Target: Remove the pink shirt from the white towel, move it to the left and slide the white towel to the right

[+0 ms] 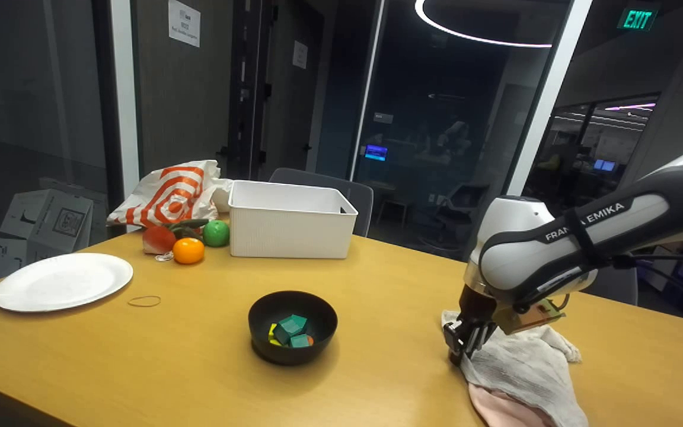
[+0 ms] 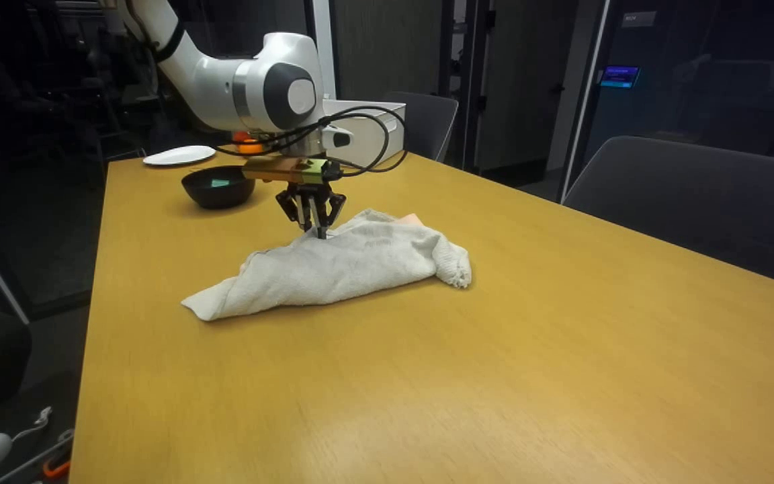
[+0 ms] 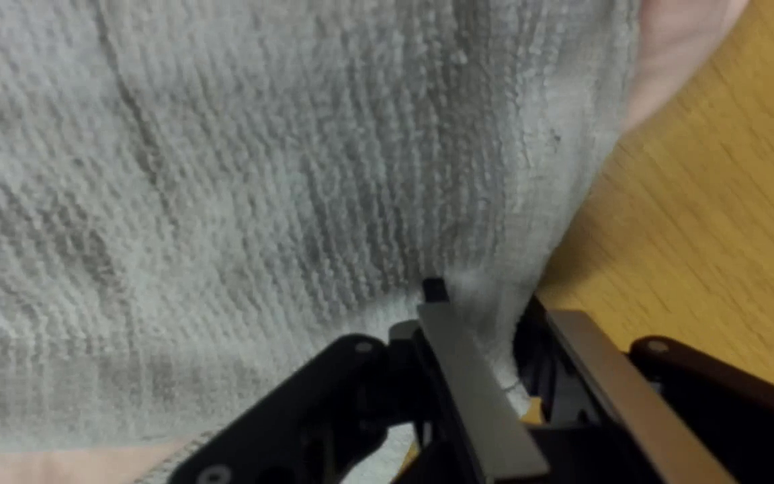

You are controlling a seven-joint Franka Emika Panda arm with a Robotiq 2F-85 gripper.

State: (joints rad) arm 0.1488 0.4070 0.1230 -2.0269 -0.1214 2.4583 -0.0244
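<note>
The white towel lies crumpled on the table; in an exterior view it spreads as a long low heap. Pink cloth, seemingly the pink shirt, shows from under the towel's edge; a small pink corner peeks out behind it. In the wrist view the towel fills most of the picture, with pink at its upper right edge. My gripper points down at the towel's edge, its fingers close together with a towel fold between them. It also shows in both exterior views. Most of the shirt is hidden.
A black bowl with several coloured blocks stands near the towel. Further off are a white bin, a white plate, an orange, a green fruit and a plastic bag. Chairs stand along the table's edge.
</note>
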